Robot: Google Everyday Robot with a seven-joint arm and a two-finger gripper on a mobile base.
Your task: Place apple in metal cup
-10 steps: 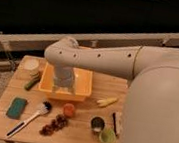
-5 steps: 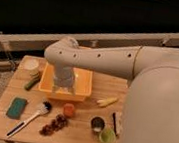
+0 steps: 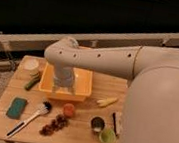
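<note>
The apple (image 3: 68, 110), small, round and orange-red, sits on the wooden table (image 3: 81, 135) just in front of the yellow bin (image 3: 85, 81). The metal cup (image 3: 97, 124), silvery with a dark inside, stands to the apple's right, apart from it. My white arm reaches in from the right and bends down over the bin. The gripper (image 3: 63, 88) hangs at the bin's front, above and slightly left of the apple, not touching it.
A light green cup (image 3: 107, 136) stands next to the metal cup. A dark red fruit cluster (image 3: 54, 125), a brush (image 3: 27, 120) and a teal sponge (image 3: 17, 107) lie front left. A banana (image 3: 107, 101) lies right of the bin. A white bowl (image 3: 32, 65) and a green vegetable (image 3: 32, 82) lie at the left.
</note>
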